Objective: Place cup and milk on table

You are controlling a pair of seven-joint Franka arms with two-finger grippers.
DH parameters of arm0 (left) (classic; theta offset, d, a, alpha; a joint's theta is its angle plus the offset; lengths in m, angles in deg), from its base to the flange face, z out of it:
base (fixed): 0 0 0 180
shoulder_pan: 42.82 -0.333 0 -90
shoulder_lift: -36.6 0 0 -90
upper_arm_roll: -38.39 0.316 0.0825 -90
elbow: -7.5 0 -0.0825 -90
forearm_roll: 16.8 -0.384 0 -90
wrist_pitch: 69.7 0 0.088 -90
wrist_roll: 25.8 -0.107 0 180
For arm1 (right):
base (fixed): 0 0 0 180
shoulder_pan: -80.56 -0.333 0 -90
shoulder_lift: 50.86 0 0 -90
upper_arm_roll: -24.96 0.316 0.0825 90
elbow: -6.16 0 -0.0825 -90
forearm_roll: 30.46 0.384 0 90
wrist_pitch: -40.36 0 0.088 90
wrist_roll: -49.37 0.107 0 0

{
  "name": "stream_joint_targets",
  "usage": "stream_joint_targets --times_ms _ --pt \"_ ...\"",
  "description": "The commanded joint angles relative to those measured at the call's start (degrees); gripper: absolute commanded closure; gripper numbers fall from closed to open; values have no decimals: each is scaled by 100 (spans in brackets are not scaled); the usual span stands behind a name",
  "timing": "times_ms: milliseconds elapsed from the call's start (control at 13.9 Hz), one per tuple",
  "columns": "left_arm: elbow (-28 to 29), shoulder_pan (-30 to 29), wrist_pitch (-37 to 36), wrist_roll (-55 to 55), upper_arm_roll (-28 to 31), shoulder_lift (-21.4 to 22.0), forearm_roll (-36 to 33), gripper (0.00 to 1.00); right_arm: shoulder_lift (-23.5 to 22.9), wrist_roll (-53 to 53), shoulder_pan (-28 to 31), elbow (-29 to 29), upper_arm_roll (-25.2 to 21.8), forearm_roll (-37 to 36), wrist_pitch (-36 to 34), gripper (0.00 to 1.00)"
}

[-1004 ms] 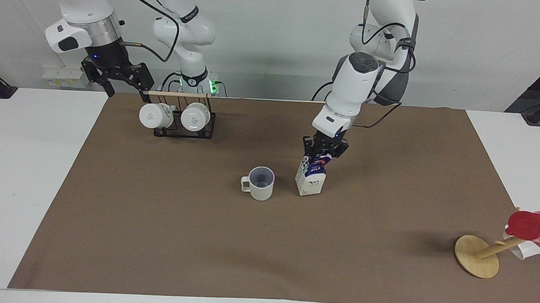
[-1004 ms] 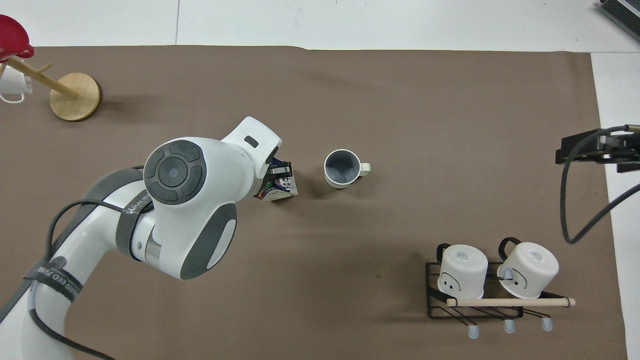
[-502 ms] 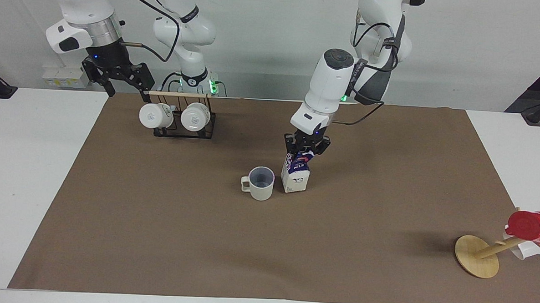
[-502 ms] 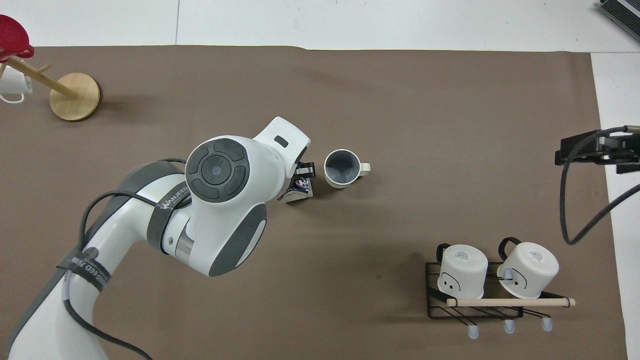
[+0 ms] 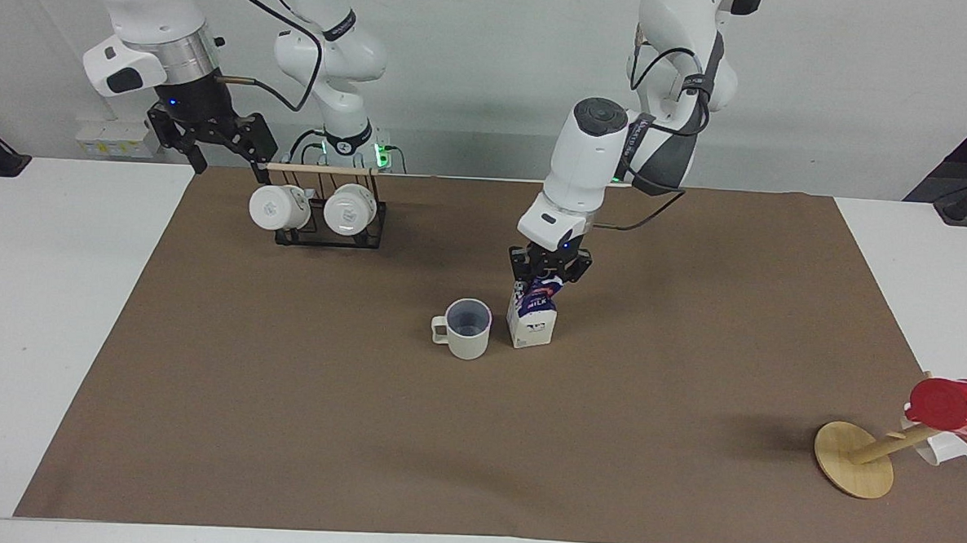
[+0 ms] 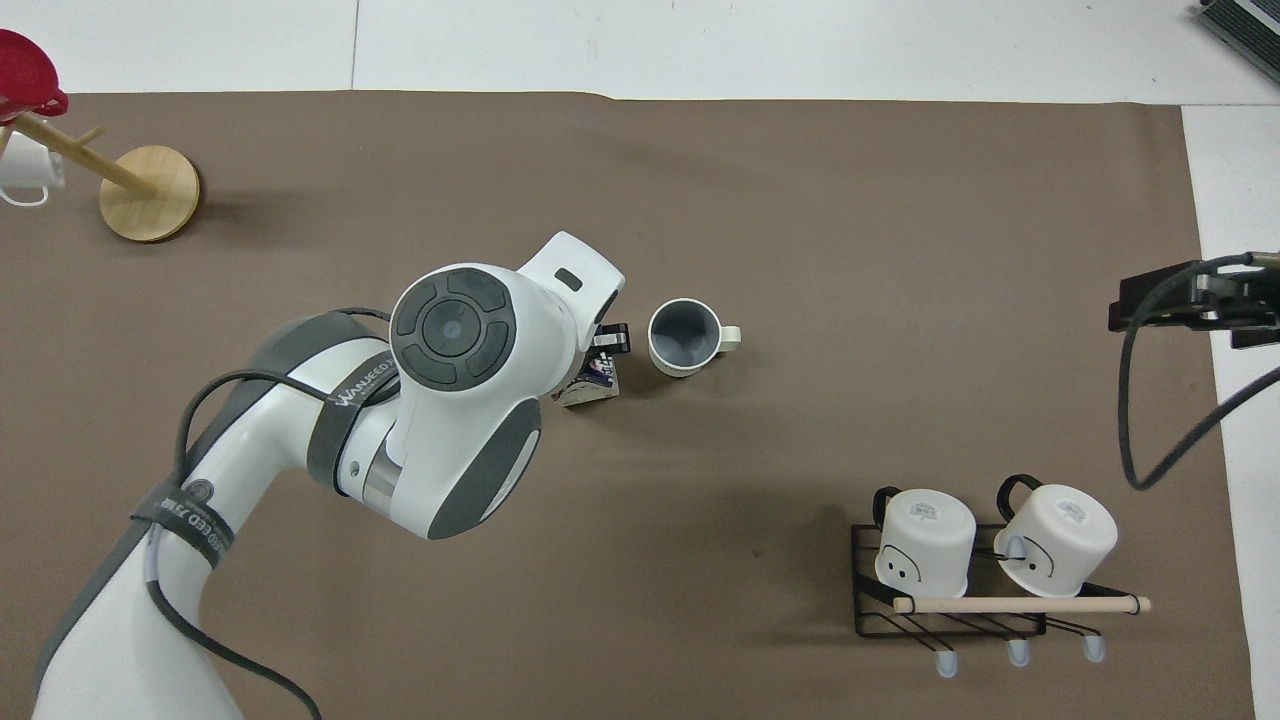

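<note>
The beige cup (image 5: 467,329) (image 6: 685,337) stands upright on the brown sheet of the table (image 5: 281,426), handle toward the right arm's end. Close beside it, toward the left arm's end, the blue-and-white milk (image 5: 533,321) (image 6: 592,382) stands upright on the sheet. My left gripper (image 5: 549,273) (image 6: 605,345) points down at the carton's gable top; the arm hides most of the carton in the overhead view. My right gripper (image 5: 223,150) hangs open in the air over the sheet's edge by the mug rack, holding nothing, and waits.
A black wire rack (image 5: 323,211) (image 6: 960,570) with two white mugs sits near the robots at the right arm's end. A round wooden disc with a stick (image 5: 855,459) (image 6: 150,192) carries a red cup (image 5: 951,404) at the left arm's end.
My left arm carried the tilted milk along the sheet toward the cup. The carton now stands upright beside it. The right arm has not moved.
</note>
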Motion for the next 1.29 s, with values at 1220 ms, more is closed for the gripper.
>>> stream_joint_targets --times_ms 1220 --pt "-315 -1989 -2862 -2305 203 1826 -66 0 78 -116 40 -69 27 29 -17 0"
